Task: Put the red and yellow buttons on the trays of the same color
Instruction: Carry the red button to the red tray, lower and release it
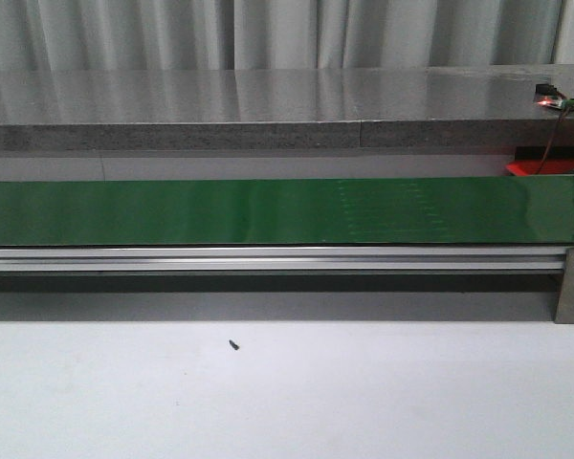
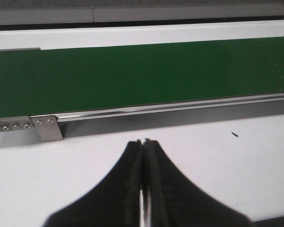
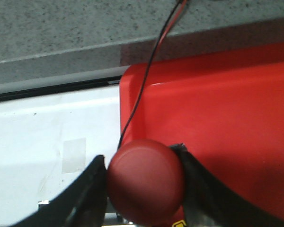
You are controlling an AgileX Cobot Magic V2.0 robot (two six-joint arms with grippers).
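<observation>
The green conveyor belt (image 1: 268, 212) runs across the whole front view, with its aluminium rail (image 1: 268, 258) along the near edge and a grey stone-look ledge (image 1: 268, 105) behind it. On the white table (image 1: 287, 392) in front of the belt lies only a tiny dark speck (image 1: 233, 344). Past the belt's right end a sliver of the red tray (image 1: 545, 166) shows — in the right wrist view it fills much of the frame (image 3: 217, 123), with a thin red-and-black cable (image 3: 146, 75) trailing down across its corner. The right gripper (image 3: 144, 182) is clamped on a red button (image 3: 146, 179), its two black fingers pressed to either side, and holds it at the tray's corner edge. The left gripper (image 2: 143, 184) sits over the table on the near side of the belt — fingers closed together, nothing between them.
</observation>
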